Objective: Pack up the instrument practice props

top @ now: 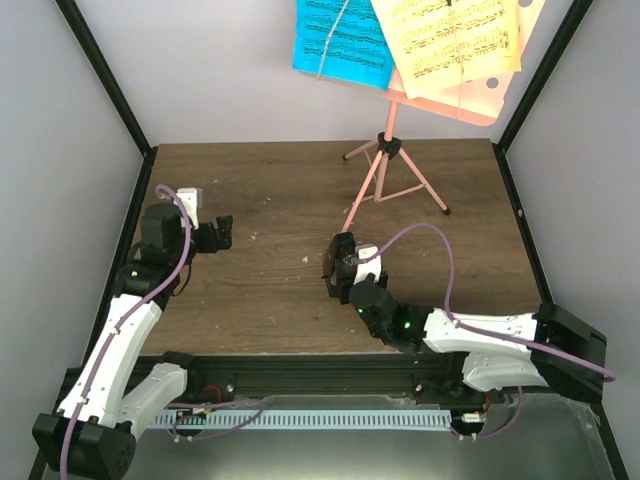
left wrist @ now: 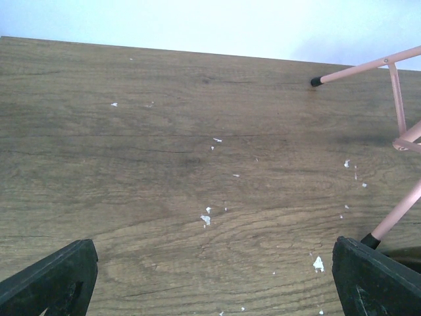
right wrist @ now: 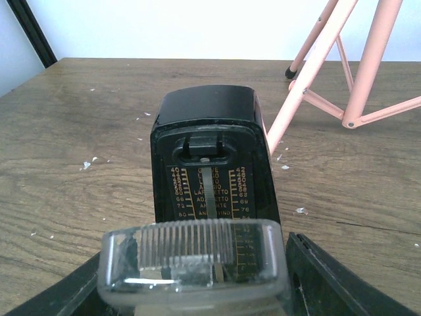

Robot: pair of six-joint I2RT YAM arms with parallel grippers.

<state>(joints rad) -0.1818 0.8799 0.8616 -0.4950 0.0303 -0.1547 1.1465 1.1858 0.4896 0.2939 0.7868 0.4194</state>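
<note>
Locate the small black pyramid-shaped metronome (right wrist: 207,151) between the fingers of the right gripper (right wrist: 195,249). Both black fingers press against its lower sides, so this gripper is clamped on it, near the middle of the brown wood-grain table (top: 270,200). Use the right wrist view to read the tempo scale on the metronome's face and to see the ribbed clear plastic piece (right wrist: 194,257) across its near end; in the top view the metronome is only a dark shape at the gripper. Check the left gripper (left wrist: 212,249) at the left of the table: its fingers stand wide apart, with only wood and white flecks (left wrist: 206,219) between them. The salmon-pink music stand with thin tripod legs (top: 388,160) stands at the back, a little right of centre, its nearest leg just beyond the metronome. Only the top view shows the blue printed sheet-music page (top: 340,40) and the yellow printed sheet-music pages (top: 450,35) resting on its desk.
</note>
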